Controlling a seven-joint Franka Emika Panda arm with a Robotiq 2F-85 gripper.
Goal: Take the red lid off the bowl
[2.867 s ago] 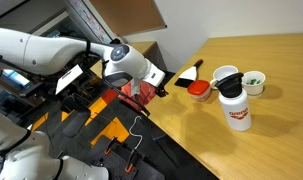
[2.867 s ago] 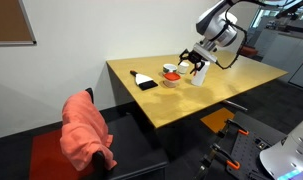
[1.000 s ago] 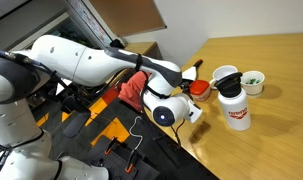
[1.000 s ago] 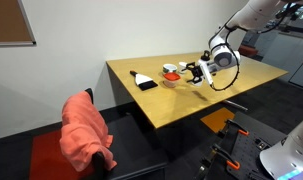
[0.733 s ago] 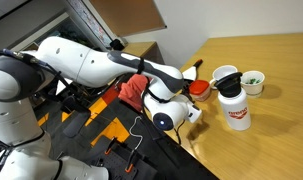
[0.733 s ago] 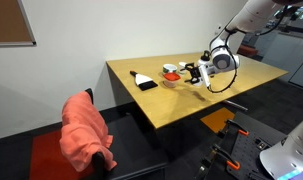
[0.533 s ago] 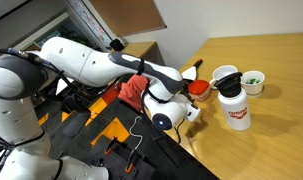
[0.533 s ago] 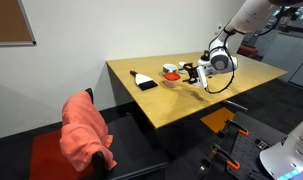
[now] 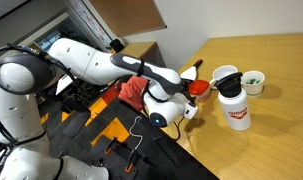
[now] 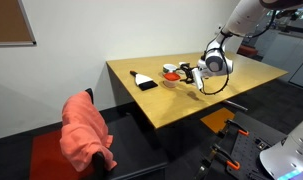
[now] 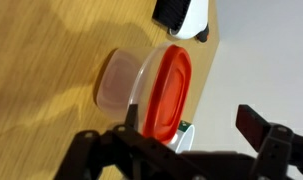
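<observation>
The red lid point(image 11: 169, 88) sits on the bowl point(image 11: 119, 85) near the counter point(image 9: 276, 60) edge, so nothing has been removed yet. The end effector point(image 11: 191, 122) is spread, its fingers flanking the lid without pinching it; closing and lifting are probably what remain. Only the wrist view shows that gap. In an exterior view the white bottle point(image 9: 234, 110) stands close by and the bowl is hard to make out.

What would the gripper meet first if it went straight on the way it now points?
Probably the red lid on the bowl: it sits just ahead of the open gripper, though depth is unclear.
</observation>
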